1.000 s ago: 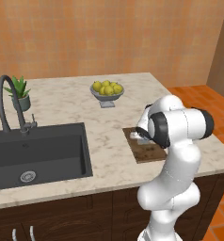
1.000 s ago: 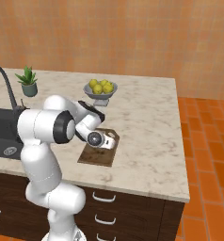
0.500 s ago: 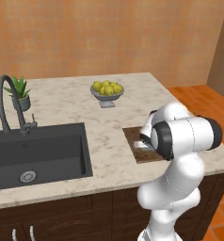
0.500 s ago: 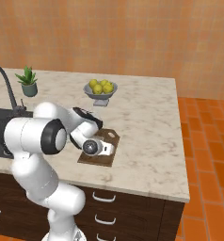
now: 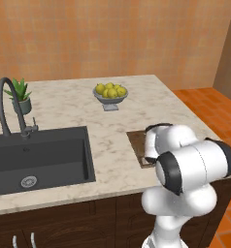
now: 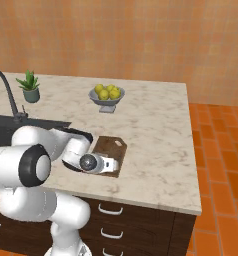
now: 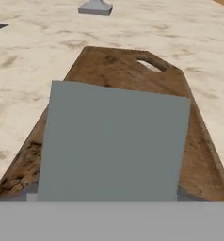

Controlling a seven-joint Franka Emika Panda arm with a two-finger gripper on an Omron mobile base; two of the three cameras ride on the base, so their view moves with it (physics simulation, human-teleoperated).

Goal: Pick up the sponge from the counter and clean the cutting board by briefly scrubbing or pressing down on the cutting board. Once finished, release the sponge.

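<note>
The sponge (image 7: 114, 143) fills the lower middle of the hand view, grey-green face toward the camera, very close and covering the fingertips. It sits over the near end of the dark brown cutting board (image 7: 116, 66), whose handle hole lies at the far end. In the right base view my gripper (image 6: 110, 166) is down at the near end of the cutting board (image 6: 112, 146), shut on the sponge. From the left base side my own arm covers most of the cutting board (image 5: 136, 144) on the marbled counter (image 5: 112, 128).
A bowl of lemons (image 6: 106, 95) stands behind the board; its foot (image 7: 95, 7) tops the hand view. The dark sink (image 5: 35, 155), faucet (image 5: 10, 104) and potted plant (image 5: 21, 97) lie to the left. The counter's front edge runs just below the board.
The hand has come down and toward the counter's front edge, over the near end of the board. My elbow has swung forward and hides more of the board in the left base view.
</note>
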